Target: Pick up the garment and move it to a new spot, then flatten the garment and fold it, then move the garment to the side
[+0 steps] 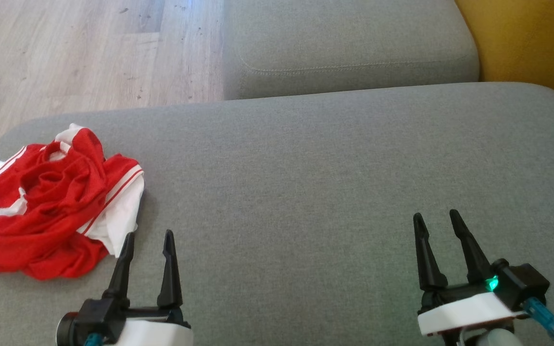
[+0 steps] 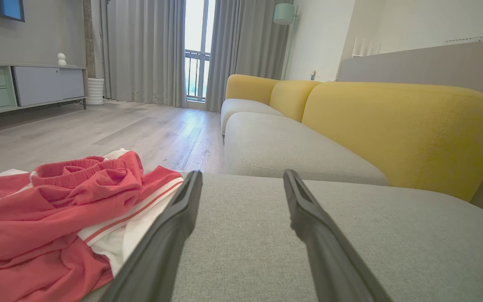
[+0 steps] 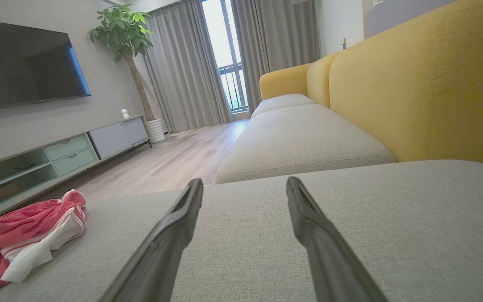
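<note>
The left gripper [image 1: 149, 235] has its two dark fingers spread wide, with nothing between them but bare grey fabric. It hangs low over the near left part of the seat cushion [image 1: 306, 168], tips pointing toward the cushion's far edge. The right gripper [image 1: 435, 215] is spread just as wide and also holds nothing. It sits over the near right part of the same cushion, well apart from the left one, with a small green light glowing at its base.

The garment [image 1: 51, 202] lies in a crumpled heap at the cushion's left end. It is red with white panels and thin red stripes, and a gathered red waistband shows on top of the pile. Its white edge is just beside the outer finger of the left gripper. Whether they touch cannot be told. The middle and right of the cushion are smooth fabric.

Beyond the cushion's far edge a second grey seat [image 1: 344, 43] carries on in the same line. Along that seat's right side rises a yellow backrest [image 2: 392, 126]. Off the cushion's left and far-left side is a pale wooden floor [image 1: 89, 53].

Across that floor from the cushion, a low cabinet [image 3: 57, 151] with pale green drawers stands against the wall. A dark television [image 3: 23, 71] hangs above it. A potted plant [image 3: 124, 33] stands at the cabinet's far end. Long grey curtains [image 3: 191, 63] frame a bright window past the far seat.
</note>
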You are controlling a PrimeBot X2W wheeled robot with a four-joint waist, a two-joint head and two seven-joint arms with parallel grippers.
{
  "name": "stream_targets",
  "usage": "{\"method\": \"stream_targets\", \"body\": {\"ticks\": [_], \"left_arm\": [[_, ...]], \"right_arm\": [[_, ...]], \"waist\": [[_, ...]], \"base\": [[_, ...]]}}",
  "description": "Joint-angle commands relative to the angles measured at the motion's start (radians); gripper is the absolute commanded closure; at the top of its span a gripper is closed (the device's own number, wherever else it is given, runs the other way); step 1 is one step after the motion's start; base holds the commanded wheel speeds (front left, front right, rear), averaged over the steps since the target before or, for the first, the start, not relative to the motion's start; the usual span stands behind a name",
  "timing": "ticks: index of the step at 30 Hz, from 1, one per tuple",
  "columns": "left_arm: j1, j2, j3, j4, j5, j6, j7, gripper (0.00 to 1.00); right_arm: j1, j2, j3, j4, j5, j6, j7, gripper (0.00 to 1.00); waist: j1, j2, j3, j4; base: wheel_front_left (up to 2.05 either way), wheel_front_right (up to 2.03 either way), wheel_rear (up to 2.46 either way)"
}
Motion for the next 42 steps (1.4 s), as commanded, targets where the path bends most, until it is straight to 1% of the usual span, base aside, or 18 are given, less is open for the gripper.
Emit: {"method": "stream_targets", "body": {"ticks": [1,9,14,24,32,39,42], "left_arm": [[-0.027,0.005,0.039,-0.033,0.005,0.001,-0.010,0.00],[-0.028,0.005,0.040,-0.023,0.006,-0.003,-0.010,0.00],[-0.030,0.005,0.040,-0.019,0.011,-0.002,-0.010,0.00],[-0.034,0.005,0.062,-0.012,0.029,0.002,-0.010,0.00],[-0.029,0.005,0.091,-0.007,0.055,-0.005,-0.010,0.00],[-0.023,0.005,0.103,-0.006,0.071,-0.007,-0.010,0.00],[-0.019,0.005,0.105,-0.006,0.072,-0.008,-0.010,0.00]], "right_arm": [[-0.028,-0.008,0.021,-0.028,-0.002,0.008,-0.012,0.00],[-0.025,-0.007,0.015,-0.029,-0.002,0.008,-0.012,0.00],[-0.018,-0.007,0.012,-0.031,-0.002,0.008,-0.012,0.00],[-0.020,-0.006,0.021,-0.031,-0.006,0.008,-0.012,0.00],[-0.037,-0.006,0.036,-0.026,-0.004,0.008,-0.012,0.00],[-0.030,-0.006,0.037,-0.024,-0.004,0.008,-0.012,0.00],[-0.024,-0.006,0.034,-0.024,-0.006,0.008,-0.012,0.00]], "waist": [[0.0000,0.0000,0.000,0.000],[0.0000,0.0000,0.000,0.009],[0.0000,0.0000,0.005,0.040],[0.0000,0.0000,0.029,0.195],[0.0000,0.0000,0.039,0.315],[0.0000,0.0000,0.038,0.393],[0.0000,0.0000,0.039,0.408]], "base": [[0.00,0.00,0.00],[0.00,0.00,0.00],[0.00,0.00,0.00],[0.00,0.00,0.00],[0.00,0.00,0.00],[0.00,0.00,0.00],[0.00,0.00,0.00]]}}
